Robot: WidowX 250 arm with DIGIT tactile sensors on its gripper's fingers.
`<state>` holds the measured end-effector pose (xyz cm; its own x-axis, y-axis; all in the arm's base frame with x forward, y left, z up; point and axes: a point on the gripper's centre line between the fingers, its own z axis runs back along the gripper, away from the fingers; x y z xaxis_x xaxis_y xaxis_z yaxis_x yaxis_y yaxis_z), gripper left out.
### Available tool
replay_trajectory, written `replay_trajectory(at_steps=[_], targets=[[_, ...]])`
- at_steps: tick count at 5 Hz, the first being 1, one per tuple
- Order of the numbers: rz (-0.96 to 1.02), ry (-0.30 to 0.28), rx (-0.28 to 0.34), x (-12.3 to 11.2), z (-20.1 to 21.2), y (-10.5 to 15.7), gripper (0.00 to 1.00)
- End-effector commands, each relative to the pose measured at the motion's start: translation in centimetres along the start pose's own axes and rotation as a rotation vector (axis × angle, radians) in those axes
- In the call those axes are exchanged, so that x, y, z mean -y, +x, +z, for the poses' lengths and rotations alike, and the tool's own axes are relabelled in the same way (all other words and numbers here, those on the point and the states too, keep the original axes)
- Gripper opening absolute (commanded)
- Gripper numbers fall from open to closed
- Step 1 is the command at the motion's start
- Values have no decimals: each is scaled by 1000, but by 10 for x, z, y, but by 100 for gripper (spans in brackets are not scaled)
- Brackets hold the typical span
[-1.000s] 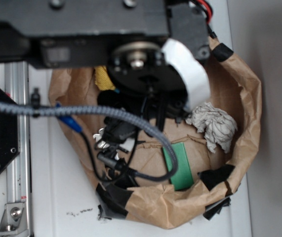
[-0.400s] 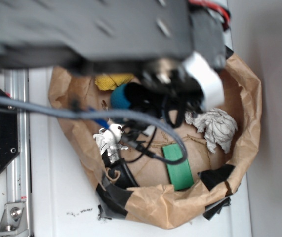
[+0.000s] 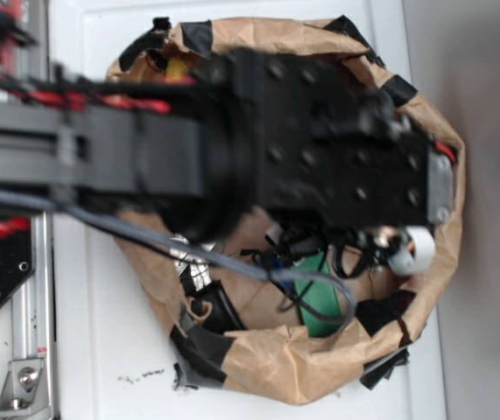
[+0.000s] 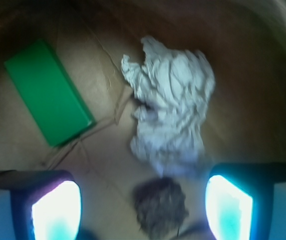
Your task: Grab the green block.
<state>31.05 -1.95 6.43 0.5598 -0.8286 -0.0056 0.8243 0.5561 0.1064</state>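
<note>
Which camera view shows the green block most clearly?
The wrist view: the green block lies whole and unobstructed on the brown paper, upper left. In the exterior view only part of it shows, beneath the blurred arm and cables.

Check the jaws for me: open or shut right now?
Open. In the wrist view the gripper jaws stand wide apart with nothing between them; the green block lies untouched beyond.
</note>
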Motion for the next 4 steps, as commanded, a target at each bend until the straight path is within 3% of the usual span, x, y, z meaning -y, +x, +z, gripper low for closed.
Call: replay_trajectory(at_steps=[1, 2, 4], targets=[[-241, 0, 166, 26, -7, 19, 100], [-292, 45, 158, 36, -20, 26, 100], [-401, 58, 199, 68, -32, 32, 100]])
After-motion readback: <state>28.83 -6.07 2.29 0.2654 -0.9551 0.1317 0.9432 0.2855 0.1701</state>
